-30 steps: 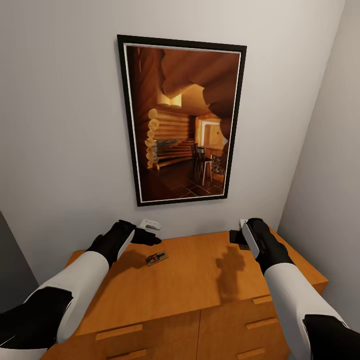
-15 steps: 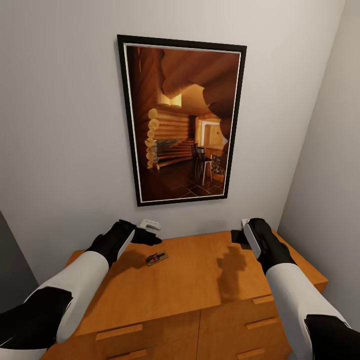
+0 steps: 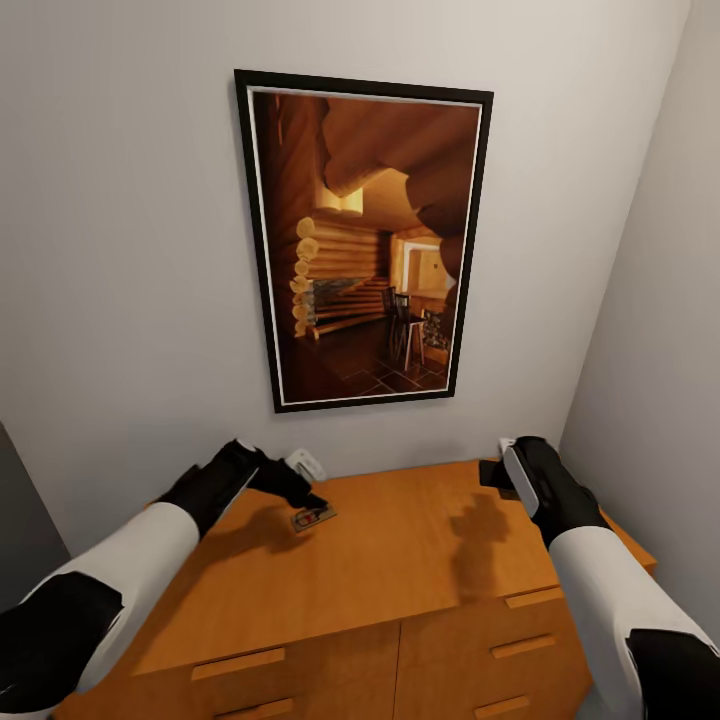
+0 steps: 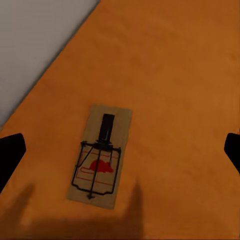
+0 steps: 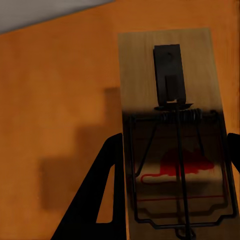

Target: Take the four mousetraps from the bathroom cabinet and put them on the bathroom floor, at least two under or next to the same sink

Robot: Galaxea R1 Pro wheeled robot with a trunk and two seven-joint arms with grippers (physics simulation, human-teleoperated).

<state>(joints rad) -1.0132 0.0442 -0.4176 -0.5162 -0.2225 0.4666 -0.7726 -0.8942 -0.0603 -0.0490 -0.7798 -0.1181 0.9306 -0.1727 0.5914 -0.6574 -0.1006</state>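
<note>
We are hovering our left gripper (image 3: 305, 497) — spread apart — over a mousetrap (image 4: 100, 156) lying on the cabinet (image 3: 400, 560), while our right gripper (image 3: 497, 472) is clamping another mousetrap (image 5: 172, 135).

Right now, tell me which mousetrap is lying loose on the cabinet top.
The mousetrap under the left end effector: that mousetrap lies flat on the cabinet top, nothing gripping it. The other mousetrap is shut in the right end effector.
</note>
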